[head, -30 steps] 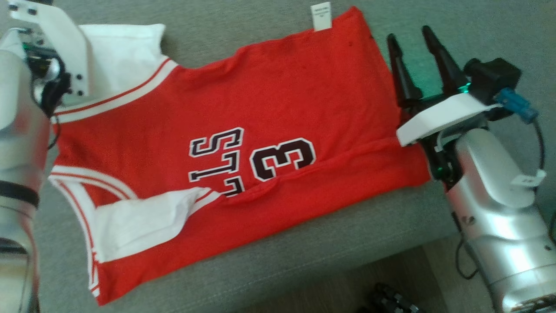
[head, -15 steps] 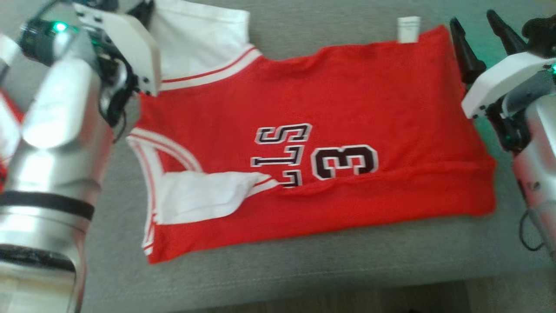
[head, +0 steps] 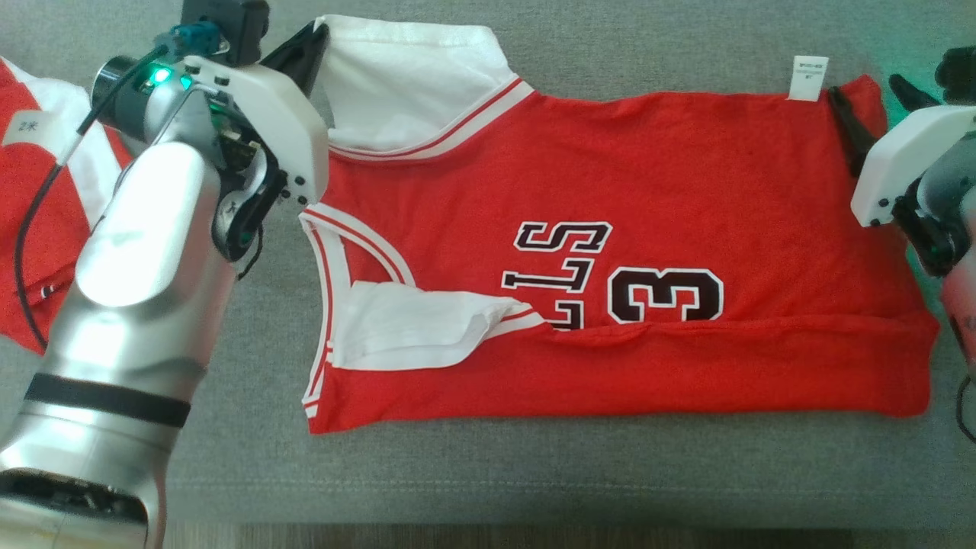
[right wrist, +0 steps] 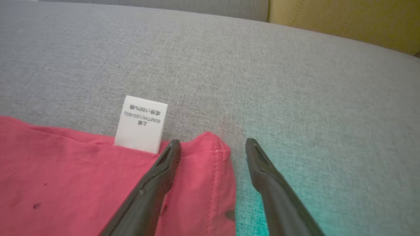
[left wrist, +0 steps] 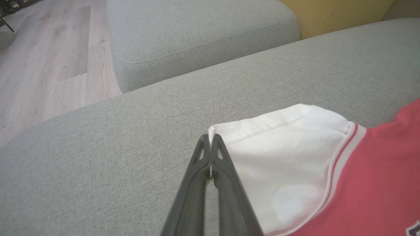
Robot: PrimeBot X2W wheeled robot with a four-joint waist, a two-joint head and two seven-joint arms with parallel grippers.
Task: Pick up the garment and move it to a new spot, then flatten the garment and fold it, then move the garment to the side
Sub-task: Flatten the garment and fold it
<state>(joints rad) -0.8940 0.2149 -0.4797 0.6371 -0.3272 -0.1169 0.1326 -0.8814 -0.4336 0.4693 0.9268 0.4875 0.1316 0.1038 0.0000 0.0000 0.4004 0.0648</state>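
Pinching the white sleeve (left wrist: 282,154) at its far-left corner, our left gripper (left wrist: 210,137) is clenched on the jersey (head: 610,175), spread on the grey sofa (head: 534,480). Our right gripper (right wrist: 213,142) gapes astride the far-right hem corner (right wrist: 210,157); we should close squarely there. The lettering (head: 610,282) reads "LLS 3"; the tag (right wrist: 141,124) shows "100%".

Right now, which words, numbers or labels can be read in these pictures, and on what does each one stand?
"LLS": black letters on the red jersey, the rest hidden under a fold.
"3": black number beside those letters.
"60MTH(120/60)" and "100%": white label on the jersey's edge, upside down; other characters blurred.
White tag on the second red garment: too blurred to read.
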